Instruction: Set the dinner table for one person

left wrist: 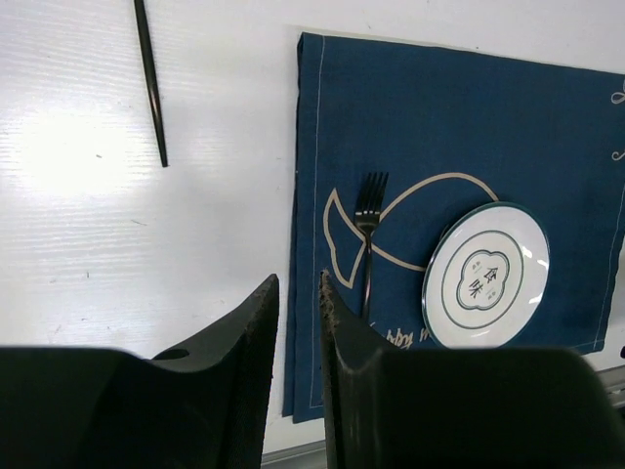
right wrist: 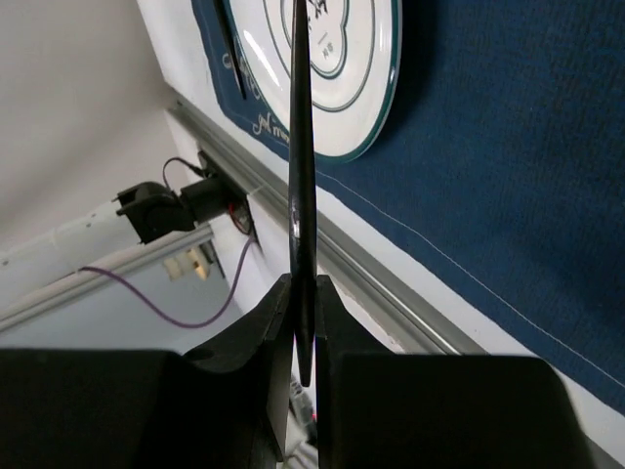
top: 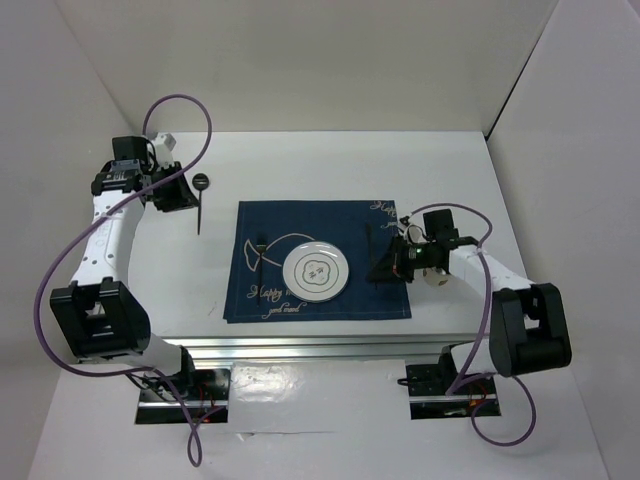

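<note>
Dinner table [top: 300,160]: white flat top, fills the workspace. Silver rail [top: 300,350] runs along the near edge, just beyond the arm bases. Judged rigid, heavy and fixed: a surface to work on, nothing to take hold of. Top looks smooth and hard. Cutlery would likely skid on it if nudged, clatter if dropped.

Near: navy placemat [top: 300,220] lying flat, its near hem close to the rail. Soft cloth, may bunch if a tool drags across it. White plate [top: 316,272] sits on it about centre. Fork [left wrist: 368,234] on the cloth just left of the plate, apart from it.

Right gripper [right wrist: 303,293] low over the placemat's right part, beside the plate. Fingers pinched on a thin dark blade [right wrist: 301,147], seen edge-on, probably the knife. Gripped near one end, the rest reaching forward across the plate rim in the wrist view. Whether it touches the cloth: cannot tell. Plate rim looks the nearest obstacle to laying it down.

Farther, left side: dark spoon [top: 200,205] on bare tabletop, left of the placemat, well apart from the fork. Thin, low, slick-looking. Mid-handle seems the place to pinch it.

Left gripper [left wrist: 298,288] hovers high up, well clear of the spoon's bowl end. Fingers drawn almost together, only a narrow slit between, nothing in it.
</note>
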{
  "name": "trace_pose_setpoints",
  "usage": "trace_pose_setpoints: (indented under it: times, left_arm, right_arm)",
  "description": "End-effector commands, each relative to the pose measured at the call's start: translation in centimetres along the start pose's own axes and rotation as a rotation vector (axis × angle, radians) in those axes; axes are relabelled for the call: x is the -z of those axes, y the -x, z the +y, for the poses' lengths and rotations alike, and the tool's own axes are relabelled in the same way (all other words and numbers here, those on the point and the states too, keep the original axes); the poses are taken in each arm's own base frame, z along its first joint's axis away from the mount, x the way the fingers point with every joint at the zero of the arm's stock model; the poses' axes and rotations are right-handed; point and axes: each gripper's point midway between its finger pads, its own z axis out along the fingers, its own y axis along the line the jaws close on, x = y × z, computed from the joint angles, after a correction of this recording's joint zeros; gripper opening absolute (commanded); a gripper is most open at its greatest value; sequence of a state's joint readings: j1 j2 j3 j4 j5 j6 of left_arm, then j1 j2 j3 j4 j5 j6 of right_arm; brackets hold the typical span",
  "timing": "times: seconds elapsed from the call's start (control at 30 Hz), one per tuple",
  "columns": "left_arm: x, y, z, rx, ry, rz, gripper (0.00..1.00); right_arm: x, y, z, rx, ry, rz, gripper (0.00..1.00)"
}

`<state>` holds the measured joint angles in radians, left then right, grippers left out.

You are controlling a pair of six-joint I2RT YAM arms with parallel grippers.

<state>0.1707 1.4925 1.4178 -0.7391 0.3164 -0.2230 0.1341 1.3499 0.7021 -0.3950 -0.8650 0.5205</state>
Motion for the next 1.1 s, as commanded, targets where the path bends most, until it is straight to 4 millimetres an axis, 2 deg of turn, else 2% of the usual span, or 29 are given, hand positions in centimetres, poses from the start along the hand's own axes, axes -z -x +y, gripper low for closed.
trace_pose_setpoints:
  times: [0.0,0.13,0.43,0.6,0.67,0.7,0.73,0.93,1.03,1.07]
  left_arm:
    - [-0.3,0.2,-0.1,-0.015,-0.03,0.007,0.29]
    - [-0.7,-0.3,-0.4,-0.008,-0.06,0.028,0.29]
    - [-0.7,-0.1,0.6,0.008,-0.028,0.027,0.29]
    - [-0.4,0.1,0.8,0.015,-0.023,0.024,0.29]
    - [-0.4,0.1,0.8,0.015,-0.023,0.024,0.29]
    - [-0.4,0.1,0.8,0.015,-0.023,0.024,0.29]
    - [-0.4,0.1,0.8,0.015,-0.023,0.024,0.29]
    - [-0.4,0.1,0.8,0.015,-0.023,0.024,0.29]
    - [-0.4,0.1,0.8,0.015,-0.023,0.024,0.29]
    - [-0.4,0.1,0.8,0.015,-0.023,0.024,0.29]
  right_arm:
    - [-0.1,-0.3,0.3,0.019,0.078,0.059,0.0]
    - [-0.9,0.0,-0.8,0.006,0.064,0.07,0.0]
    - [-2.4,2.7,-1.3,-0.046,0.071,-0.002,0.0]
    - [-3.0,2.8,-2.2,-0.076,0.047,-0.009,0.0]
    - [-3.4,2.3,-2.7,-0.099,0.056,0.021,0.0]
    - [-3.6,2.1,-3.1,-0.102,0.055,0.022,0.06]
    - [-3.9,2.0,-3.4,-0.113,0.062,0.037,0.07]
    - [-4.6,1.2,-4.6,-0.14,0.066,0.073,0.1]
    - [-4.8,1.1,-4.8,-0.157,0.062,0.078,0.17]
    - [-4.9,0.7,-4.7,-0.158,0.059,0.091,0.24]
